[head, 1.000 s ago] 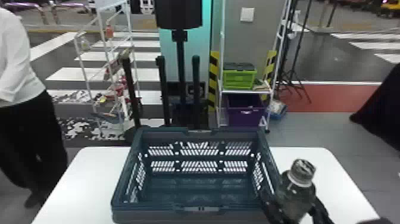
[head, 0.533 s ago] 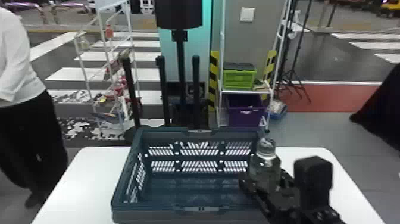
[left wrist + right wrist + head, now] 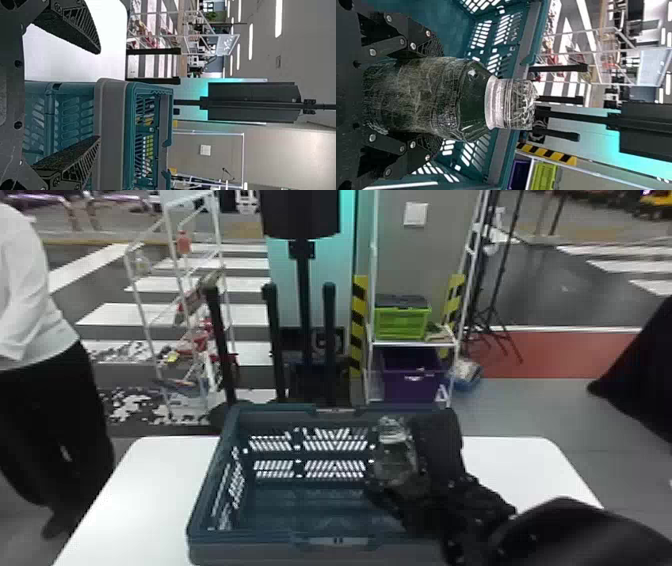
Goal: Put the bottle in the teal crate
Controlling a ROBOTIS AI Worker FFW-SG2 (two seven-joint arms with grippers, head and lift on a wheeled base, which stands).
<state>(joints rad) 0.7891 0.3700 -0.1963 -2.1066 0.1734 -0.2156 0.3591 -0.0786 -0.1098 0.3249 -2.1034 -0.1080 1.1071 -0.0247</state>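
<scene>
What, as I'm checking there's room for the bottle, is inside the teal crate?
Inside the teal crate, the slotted far wall and part of the floor show. The right gripper holds the bottle upright at its right side; what they cover there cannot be seen.

The right pincer [image 3: 402,482] clasps an upright bottle [image 3: 415,97] between its fingers, the teal crate's [image 3: 531,23] slotted walls behind it and a green box [image 3: 544,176] beyond the rim.

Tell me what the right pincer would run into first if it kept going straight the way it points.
Probably the crate's far wall, with the bottle in the right pincer leading, though depth and height over the rim are hard to judge.
</scene>
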